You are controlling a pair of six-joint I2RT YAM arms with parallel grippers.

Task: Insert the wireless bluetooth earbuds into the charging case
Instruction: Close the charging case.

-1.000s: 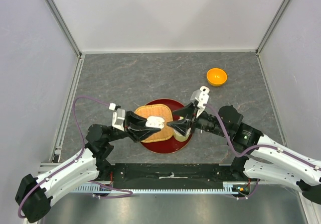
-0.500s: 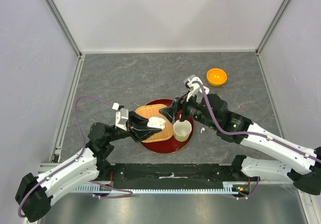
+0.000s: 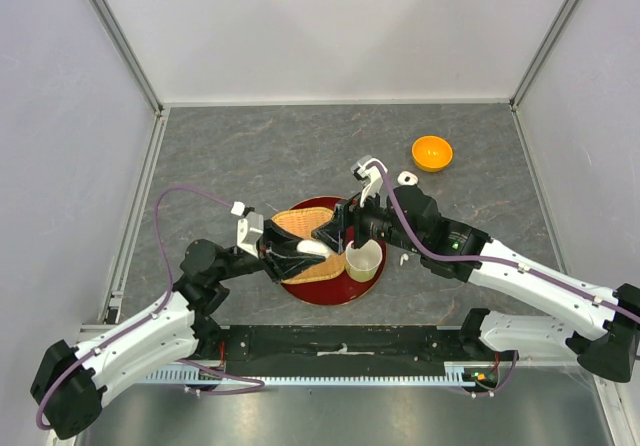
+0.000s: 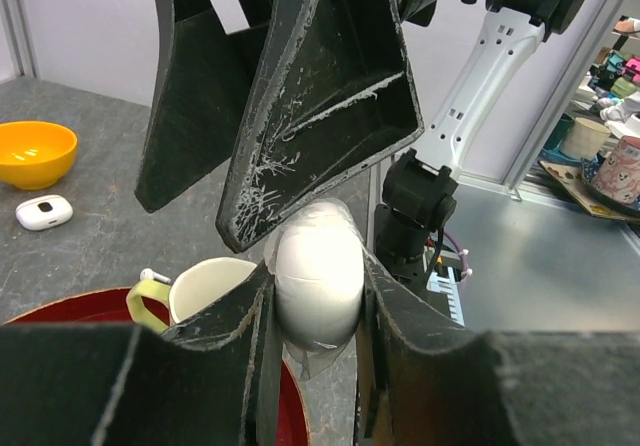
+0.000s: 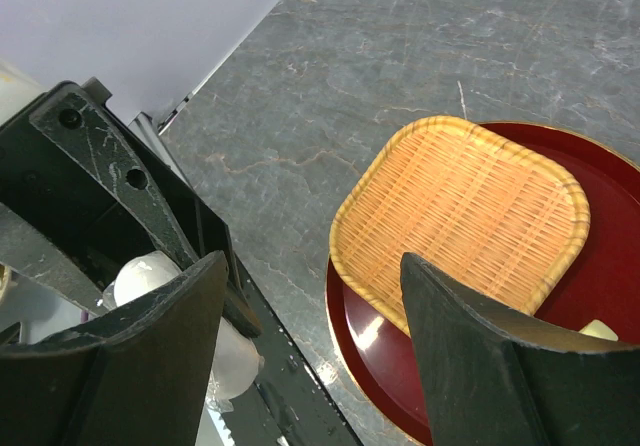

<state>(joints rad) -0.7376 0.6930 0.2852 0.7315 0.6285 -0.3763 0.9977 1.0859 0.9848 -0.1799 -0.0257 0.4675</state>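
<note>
My left gripper [image 3: 312, 249] is shut on a white pebble-shaped charging case [image 3: 308, 248], closed, held over the red plate [image 3: 325, 294]. In the left wrist view the case [image 4: 318, 284] sits pinched between my fingers [image 4: 235, 331]. My right gripper [image 3: 333, 233] is open and empty, its jaws spread just beside the case. In the right wrist view [image 5: 312, 266] the case [image 5: 148, 274] shows at lower left. One tiny white earbud [image 3: 403, 260] lies on the table right of the plate. The other earbuds are not in view.
A cream cup [image 3: 363, 259] stands on the plate's right side. A wicker tray [image 3: 297, 223] lies on the plate. A second white case [image 3: 407, 178] lies near an orange bowl [image 3: 432, 152] at the back right.
My right gripper has moved left and away from the cup, over the wicker tray, to just beside the case. The cup is now uncovered. My left gripper has shifted slightly right with the case.
</note>
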